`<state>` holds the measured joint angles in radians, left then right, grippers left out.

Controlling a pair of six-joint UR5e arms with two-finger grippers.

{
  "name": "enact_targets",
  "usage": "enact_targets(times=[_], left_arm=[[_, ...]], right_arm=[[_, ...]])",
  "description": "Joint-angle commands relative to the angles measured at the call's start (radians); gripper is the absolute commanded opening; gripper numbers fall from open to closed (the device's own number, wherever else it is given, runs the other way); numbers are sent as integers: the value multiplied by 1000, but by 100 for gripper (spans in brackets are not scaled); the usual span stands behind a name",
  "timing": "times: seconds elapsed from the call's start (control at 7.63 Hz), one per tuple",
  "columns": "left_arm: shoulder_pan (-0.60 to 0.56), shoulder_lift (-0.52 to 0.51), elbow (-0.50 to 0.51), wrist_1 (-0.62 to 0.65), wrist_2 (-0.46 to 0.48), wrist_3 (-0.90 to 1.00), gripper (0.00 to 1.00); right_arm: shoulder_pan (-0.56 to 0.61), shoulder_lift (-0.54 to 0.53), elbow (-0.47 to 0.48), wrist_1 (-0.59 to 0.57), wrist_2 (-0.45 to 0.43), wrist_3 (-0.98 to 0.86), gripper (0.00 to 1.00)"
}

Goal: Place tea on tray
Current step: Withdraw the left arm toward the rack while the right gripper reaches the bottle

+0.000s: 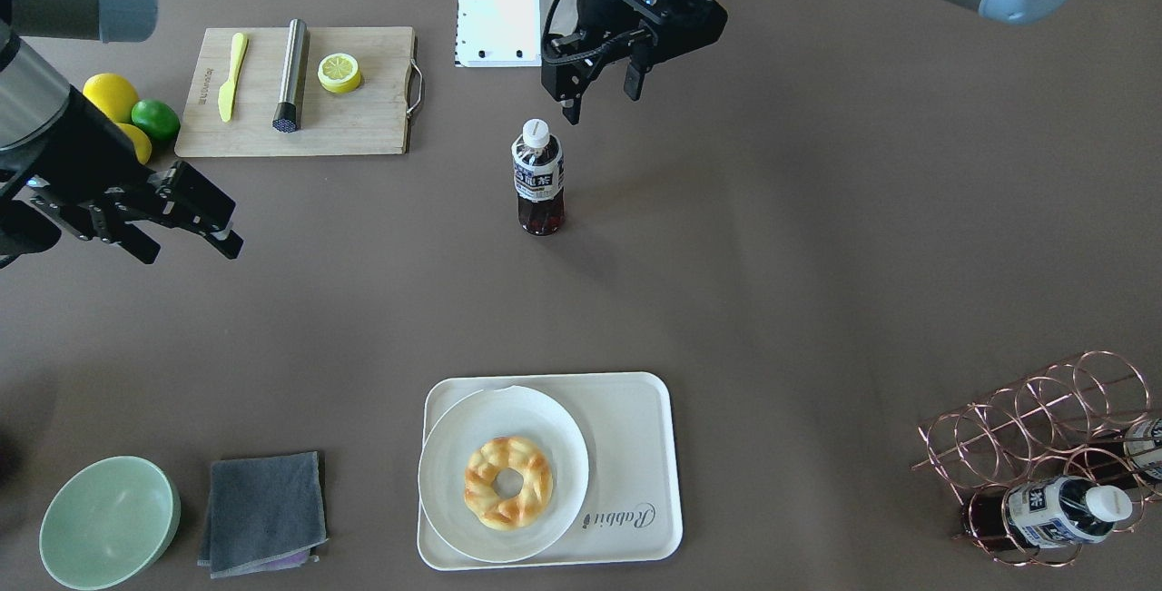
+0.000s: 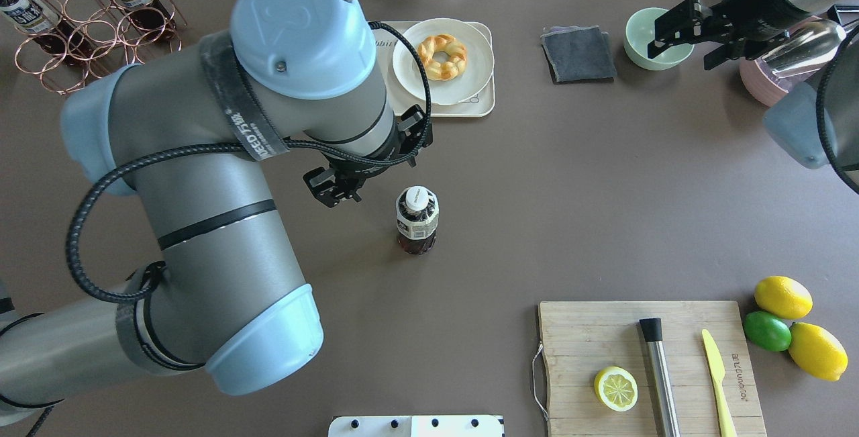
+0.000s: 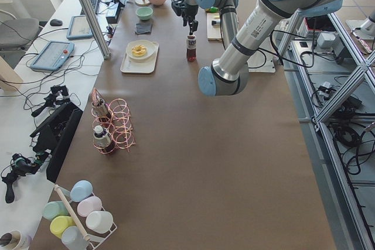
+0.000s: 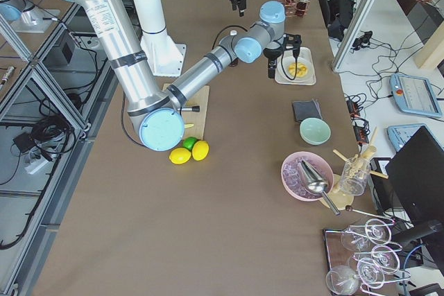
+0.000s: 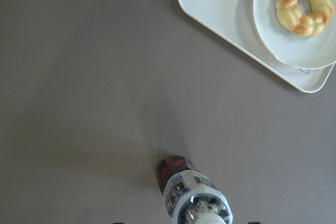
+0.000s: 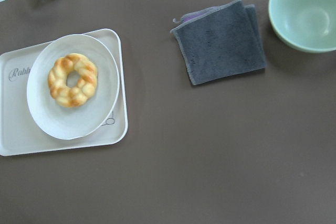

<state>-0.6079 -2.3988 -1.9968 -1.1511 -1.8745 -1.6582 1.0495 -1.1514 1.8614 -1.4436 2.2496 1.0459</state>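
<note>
The tea is standing upright on the table well apart from the tray, the left gripper hovering open and empty near its cap, the right gripper moving open too; smooth and probably top-heavy, it is likely wanting a grip across its labelled middle.

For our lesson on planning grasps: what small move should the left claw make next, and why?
Probably slide the open left claw over the tea bottle and lower around it: the bottle stands upright on the table, ungripped, apart from the tray.
</note>
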Motion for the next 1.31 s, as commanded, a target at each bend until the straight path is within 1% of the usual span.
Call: enact_targets(times=[0.0,0.13,0.26,0.39,0.52,0.66,0.79,0.92,1.05,1.18], left_arm=[[-129,123,-45,7,-41,309,83],[-197,174,-46,5,-78,468,83],[-289,225,-42,5,-141,650,83],[-384,289,-30,4,-193,855,83],[-483,340,11,-1,-237,1061,83],[-553,364,47,-1,-271,1204,83],[-590,384,73,-5,-276,1288,83],[-624,410,100,-13,-278,1360,83],[-662,464,133,-77,-307,1420,83],[-685,521,165,-181,-342,1434,83]], right_arm=[[-170,128,39,-50,-117,319,98],[-237,195,71,-146,-161,394,98],[-323,252,109,-250,-232,440,98],[-410,297,136,-324,-319,500,98],[-467,314,154,-352,-344,519,98],[-514,320,157,-356,-373,572,96],[-563,325,154,-357,-422,589,94],[-601,326,148,-360,-445,589,94],[-612,358,134,-394,-449,588,93],[-615,396,110,-453,-450,580,91]])
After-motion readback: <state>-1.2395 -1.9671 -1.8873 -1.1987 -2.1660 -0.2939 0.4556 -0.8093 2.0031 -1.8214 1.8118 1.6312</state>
